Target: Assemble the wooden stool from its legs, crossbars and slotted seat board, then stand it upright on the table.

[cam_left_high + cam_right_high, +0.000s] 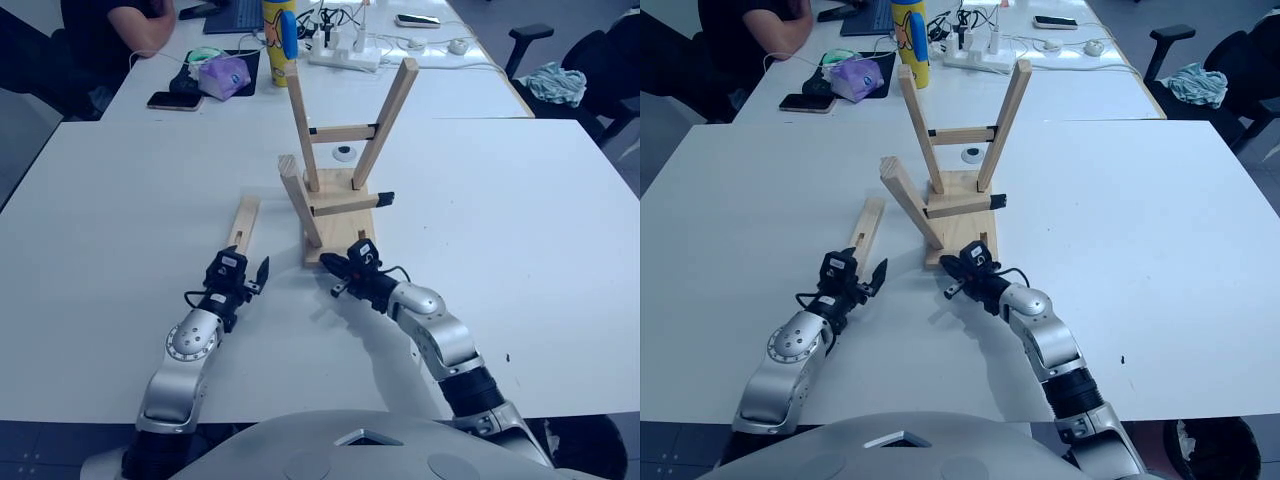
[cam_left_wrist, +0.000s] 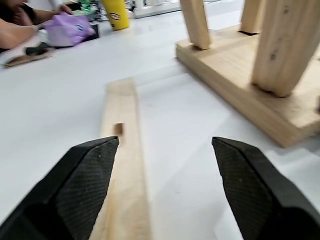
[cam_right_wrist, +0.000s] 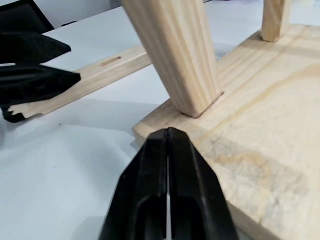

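Left wrist view: left tool (image 2: 165, 144) wide by loose leg (image 2: 127, 170).
Centre astride it before closing; right tool (image 3: 169, 137) pinched closed, empty.

Silver arms (image 1: 190, 345) carry black left pincer (image 2: 165, 141), right pincer (image 3: 169, 133).

I've got both arms stretched forward and low, with the forearms converging toward the middle. The left pincer (image 1: 247, 277) is spread wide, its fingers (image 2: 87, 175) well apart with the pads facing inward. The right pincer (image 1: 347, 268) has its fingers (image 3: 150, 170) pressed together, tips touching. The two pincers are near each other but apart.
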Robot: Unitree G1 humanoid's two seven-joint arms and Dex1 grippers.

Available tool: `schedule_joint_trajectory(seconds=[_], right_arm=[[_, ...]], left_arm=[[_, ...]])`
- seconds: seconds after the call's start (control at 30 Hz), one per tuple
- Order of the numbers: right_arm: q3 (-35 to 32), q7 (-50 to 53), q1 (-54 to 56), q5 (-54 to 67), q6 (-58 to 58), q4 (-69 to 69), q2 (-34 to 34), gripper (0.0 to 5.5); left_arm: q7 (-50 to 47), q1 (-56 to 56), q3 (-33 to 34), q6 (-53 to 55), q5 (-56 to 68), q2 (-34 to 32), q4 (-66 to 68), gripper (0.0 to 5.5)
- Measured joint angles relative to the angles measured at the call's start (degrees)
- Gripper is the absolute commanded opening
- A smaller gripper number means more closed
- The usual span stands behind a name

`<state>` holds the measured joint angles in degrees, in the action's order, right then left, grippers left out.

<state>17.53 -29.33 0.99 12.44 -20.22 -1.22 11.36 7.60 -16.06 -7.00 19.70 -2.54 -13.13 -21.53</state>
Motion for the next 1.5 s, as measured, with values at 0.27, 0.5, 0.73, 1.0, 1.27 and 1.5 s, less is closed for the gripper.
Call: schedule_joint_trajectory(seconds=[0.27, 0.5, 0.73, 1.0, 1.27, 1.5], right_arm=[[-0.40, -0.58, -0.43, 0.26, 1.71, 0.95, 0.10, 0.00], [0.03, -0.04, 0.90, -0.47, 2.65, 3.10, -0.97, 0.00], [0.69, -0.04, 2.80, -0.88, 3.77, 5.63, -1.60, 0.00], [0.95, -0.04, 3.40, -0.91, 5.87, 7.63, -2.00, 0.00], [1.33, -0.05, 3.82, -0.94, 6.32, 8.25, -2.07, 0.00], [1.66, -0.04, 4.23, -1.38, 6.20, 8.56, -2.00, 0.00]], left_arm=[[-1.17, 4.89, 9.51, -7.30, 13.69, 6.09, -6.77, 3.47], [-3.37, 36.61, 13.24, 6.95, 35.87, 6.04, -15.66, 3.47], [-4.45, 44.28, 10.26, 16.29, 43.49, 5.18, -16.07, 3.47], [-3.19, 50.07, 10.28, 13.08, 38.43, 2.91, -13.70, 3.47], [-4.35, 46.27, 4.67, 22.76, 34.21, 1.63, -4.38, 3.47], [-6.62, 44.10, 3.92, 23.93, 30.24, 1.72, -3.00, 3.47]])
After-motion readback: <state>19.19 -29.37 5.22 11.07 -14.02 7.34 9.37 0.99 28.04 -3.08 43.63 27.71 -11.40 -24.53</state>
